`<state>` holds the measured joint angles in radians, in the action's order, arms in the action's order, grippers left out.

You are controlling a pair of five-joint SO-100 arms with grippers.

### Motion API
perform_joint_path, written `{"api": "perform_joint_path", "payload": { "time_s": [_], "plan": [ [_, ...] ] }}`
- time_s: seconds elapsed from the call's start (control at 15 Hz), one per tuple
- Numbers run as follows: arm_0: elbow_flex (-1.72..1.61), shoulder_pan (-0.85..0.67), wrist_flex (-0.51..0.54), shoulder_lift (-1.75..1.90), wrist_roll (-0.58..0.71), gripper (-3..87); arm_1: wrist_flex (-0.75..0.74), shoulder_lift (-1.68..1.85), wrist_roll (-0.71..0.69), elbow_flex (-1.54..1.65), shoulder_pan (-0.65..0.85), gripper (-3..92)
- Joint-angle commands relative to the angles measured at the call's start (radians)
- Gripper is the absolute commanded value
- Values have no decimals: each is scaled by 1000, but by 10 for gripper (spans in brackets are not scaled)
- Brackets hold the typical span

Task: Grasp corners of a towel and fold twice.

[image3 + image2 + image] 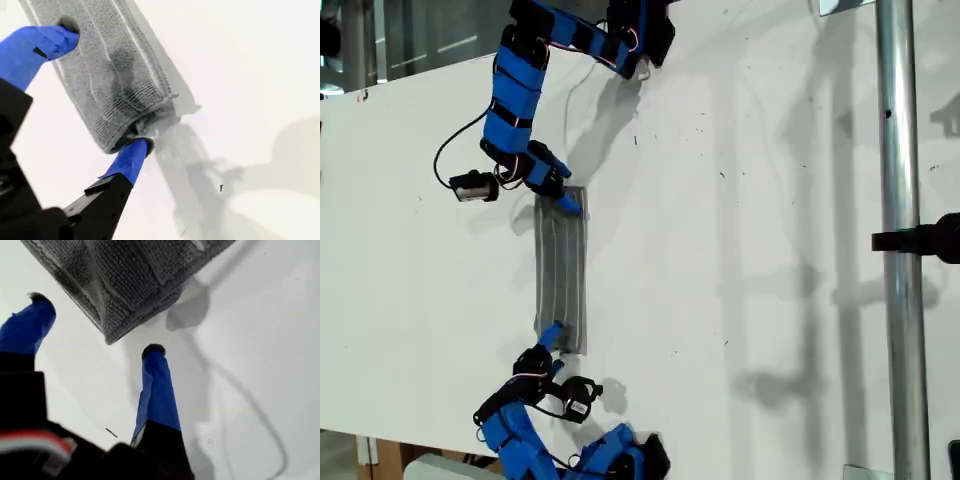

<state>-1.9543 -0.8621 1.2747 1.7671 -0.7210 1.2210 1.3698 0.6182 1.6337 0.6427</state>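
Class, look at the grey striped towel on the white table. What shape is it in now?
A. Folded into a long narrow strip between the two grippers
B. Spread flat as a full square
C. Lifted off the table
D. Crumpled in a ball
A: the towel lies as a narrow strip, a gripper at each end.

To the exterior view's right of the folded towel (pixel 560 270), the white table (pixel 720 250) gives wide passage as far as the steel pole (pixel 900 200). An arm blocks each end of the strip. My first gripper (pixel 95 323), jaws spread, sits just short of a corner (pixel 107 337). My second gripper (pixel 105 85) straddles the towel's end.
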Motion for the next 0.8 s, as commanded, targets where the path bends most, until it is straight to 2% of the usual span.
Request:
{"api": "perform_joint_path", "payload": {
  "time_s": [0.0, 0.2, 0.33, 0.53, 0.6, 0.67, 0.73],
  "plan": [
    [-2, -9, 63, 192, -37, 411, 26, 227, 12, 49, 32, 404],
    [-167, 121, 52, 437, -74, 392, -26, 425, 80, 256, 84, 425],
    [-396, 330, -52, 703, -198, 203, -141, 503, 161, 439, 130, 445],
    [-839, 612, -186, 1368, -400, -29, -364, 488, 336, 601, 121, 454],
    [-959, 666, -169, 1577, -462, -29, -428, 437, 390, 607, 103, 451],
    [-1037, 695, -104, 1715, -517, -29, -518, 371, 419, 601, 78, 441],
    [-1060, 730, -120, 1709, -528, -29, -520, 307, 449, 545, 57, 439]
  ]
}}
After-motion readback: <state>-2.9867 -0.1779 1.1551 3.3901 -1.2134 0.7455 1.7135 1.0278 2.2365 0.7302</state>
